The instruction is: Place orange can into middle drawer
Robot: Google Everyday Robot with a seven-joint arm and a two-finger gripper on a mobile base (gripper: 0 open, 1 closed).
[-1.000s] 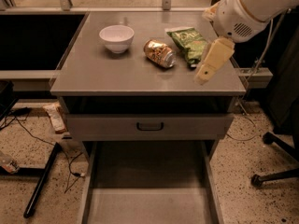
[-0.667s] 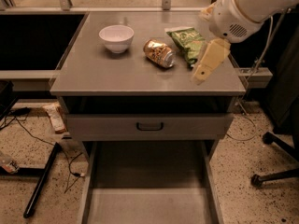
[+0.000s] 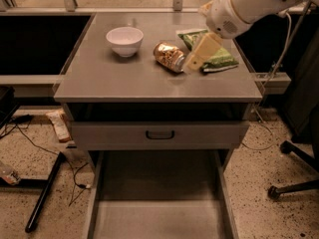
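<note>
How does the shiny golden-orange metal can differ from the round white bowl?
The orange can lies on its side; the white bowl stands upright. The can is smaller and patterned; the bowl is plain. The gripper is above the can, away from the bowl. Both rest on the grey cabinet top.

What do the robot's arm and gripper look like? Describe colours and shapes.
The arm is a thick, rounded white casing with a dotted vent patch near its end. The gripper, above the orange can, is pale cream, flat and tapered.

The orange can [image 3: 168,57] lies between bowl [image 3: 124,40] and bag [image 3: 223,61] — pincer [image 3: 191,64] above, not touching.
</note>
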